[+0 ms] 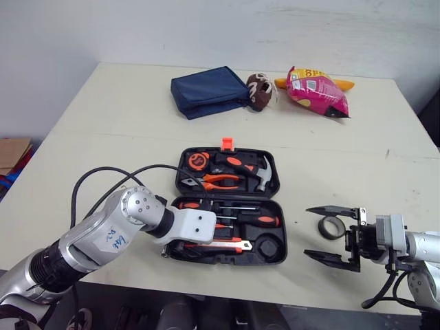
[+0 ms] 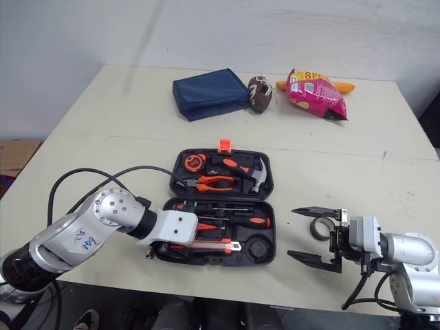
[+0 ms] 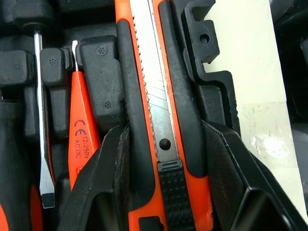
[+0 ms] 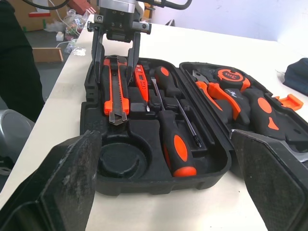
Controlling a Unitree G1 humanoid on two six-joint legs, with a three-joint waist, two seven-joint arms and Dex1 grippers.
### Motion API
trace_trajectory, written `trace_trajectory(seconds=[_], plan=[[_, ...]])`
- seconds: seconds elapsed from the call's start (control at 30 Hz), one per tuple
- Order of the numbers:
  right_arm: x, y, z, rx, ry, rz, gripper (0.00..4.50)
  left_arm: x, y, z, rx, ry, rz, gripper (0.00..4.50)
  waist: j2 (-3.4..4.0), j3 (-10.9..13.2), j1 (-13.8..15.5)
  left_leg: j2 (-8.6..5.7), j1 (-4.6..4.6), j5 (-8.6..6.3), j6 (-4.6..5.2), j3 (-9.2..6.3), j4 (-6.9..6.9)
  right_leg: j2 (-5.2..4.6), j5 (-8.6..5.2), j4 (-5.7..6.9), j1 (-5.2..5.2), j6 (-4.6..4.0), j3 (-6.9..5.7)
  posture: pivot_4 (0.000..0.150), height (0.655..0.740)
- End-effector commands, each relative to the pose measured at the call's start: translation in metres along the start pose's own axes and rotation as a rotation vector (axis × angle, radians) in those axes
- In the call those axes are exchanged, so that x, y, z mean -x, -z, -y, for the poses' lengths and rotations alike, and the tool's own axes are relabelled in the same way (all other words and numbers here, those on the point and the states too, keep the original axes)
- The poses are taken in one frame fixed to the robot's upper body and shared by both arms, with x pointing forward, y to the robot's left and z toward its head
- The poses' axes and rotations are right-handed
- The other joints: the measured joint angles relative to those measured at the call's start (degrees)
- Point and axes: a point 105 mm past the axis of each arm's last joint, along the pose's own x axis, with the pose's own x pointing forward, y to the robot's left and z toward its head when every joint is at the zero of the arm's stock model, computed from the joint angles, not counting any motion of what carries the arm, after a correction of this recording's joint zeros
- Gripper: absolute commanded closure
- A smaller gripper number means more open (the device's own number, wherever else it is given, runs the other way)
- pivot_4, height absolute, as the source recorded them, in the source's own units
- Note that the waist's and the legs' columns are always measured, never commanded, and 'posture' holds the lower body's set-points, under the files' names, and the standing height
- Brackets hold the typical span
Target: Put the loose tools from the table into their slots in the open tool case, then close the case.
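The black tool case [image 1: 275, 206] lies open mid-table. Its lid half holds a tape measure [image 1: 199, 161], pliers [image 1: 221, 181] and a hammer [image 1: 262, 172]. Screwdrivers [image 1: 258, 221] and an orange tester pen [image 3: 82, 130] sit in the base. The orange-and-black utility knife [image 3: 159, 120] lies in the front slot, and my left gripper [image 3: 166, 130] is shut on its sides. A round recess [image 1: 271, 246] in the base is bare. A black tape roll [image 1: 331, 227] rests on the table right of the case, beneath my open right gripper [image 1: 309, 232].
At the back of the table lie a navy pouch [image 1: 208, 91], a small brown football toy [image 1: 258, 91] and a pink snack bag [image 1: 317, 93]. The table's front edge [image 1: 289, 292] runs just below the case and my right gripper.
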Motion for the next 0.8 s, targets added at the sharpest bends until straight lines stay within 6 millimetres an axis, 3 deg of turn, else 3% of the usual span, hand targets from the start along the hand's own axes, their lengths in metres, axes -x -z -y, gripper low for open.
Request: trace_trajectory(seconds=[0.03, 0.13, 0.23, 0.37, 0.47, 0.57, 0.67, 0.8], plan=[[0.001, -0.004, 0.0, 0.024, 0.004, 0.02, 0.0, 0.0, 0.007, 0.001, -0.013, 0.005, -0.029, 2.98, 0.0, 0.0, 0.0, 0.0, 0.0, 0.0, 0.0, 0.0, 0.0, 0.0, 0.0, 0.01, 0.0, 0.0, 0.0, 0.15, 0.74], [0.0, -0.002, 0.0, 0.024, 0.004, 0.023, 0.0, 0.011, -0.006, -0.008, -0.099, -0.036, 0.03, 1.62, 0.0, 0.0, 0.0, 0.01, 0.01, 0.0, 0.0, 0.0, 0.01, 0.01, 0.0, 0.03, -0.01, 0.0, 0.0, 0.15, 0.74], [-0.001, -0.001, 0.0, 0.022, 0.0, 0.024, 0.0, 0.032, -0.026, -0.012, -0.141, -0.04, 0.123, 1.62, 0.0, 0.0, -0.1, 0.02, -0.02, 0.01, -0.01, 0.0, 0.01, 0.02, 0.0, 0.04, -0.03, 0.0, 0.0, 0.15, 0.74], [0.0, 0.001, 0.001, 0.022, -0.005, 0.023, 0.0, 0.054, -0.035, -0.01, -0.177, -0.021, 0.185, 1.62, 0.0, 0.0, -0.2, 0.03, -0.01, 0.01, -0.02, 0.0, 0.01, 0.03, 0.0, 0.05, -0.03, 0.0, -0.02, 0.15, 0.74], [-0.001, 0.002, 0.002, 0.023, -0.005, 0.025, 0.0, 0.06, -0.039, -0.012, -0.171, -0.035, 0.263, 1.62, 0.0, 0.0, -0.1, 0.03, -0.01, 0.02, -0.03, 0.01, 0.02, 0.03, 0.0, 0.05, -0.03, 0.0, -0.02, 0.15, 0.74], [-0.002, 0.004, 0.001, 0.019, 0.006, 0.032, 0.0, 0.063, -0.039, -0.017, -0.166, -0.116, 0.458, 1.62, 0.07, 0.0, -0.2, 0.02, 0.02, 0.01, -0.02, 0.03, 0.04, 0.02, 0.0, 0.07, -0.01, 0.01, 0.0, 0.15, 0.74], [-0.003, 0.005, 0.0, 0.014, 0.01, 0.035, 0.0, 0.056, -0.032, -0.012, -0.203, -0.121, 0.526, 2.45, 0.05, 0.0, -0.2, 0.05, 0.0, 0.01, -0.03, 0.01, 0.09, 0.05, -0.01, 0.09, -0.03, 0.01, -0.02, 0.15, 0.74], [-0.004, 0.006, 0.0, 0.015, 0.011, 0.037, 0.0, 0.033, -0.02, -0.009, -0.135, -0.132, 0.57, 4.27, 0.06, 0.0, -0.1, 0.04, -0.01, 0.0, -0.01, 0.01, 0.11, 0.03, 0.0, 0.08, -0.02, 0.01, -0.03, 0.15, 0.74]])
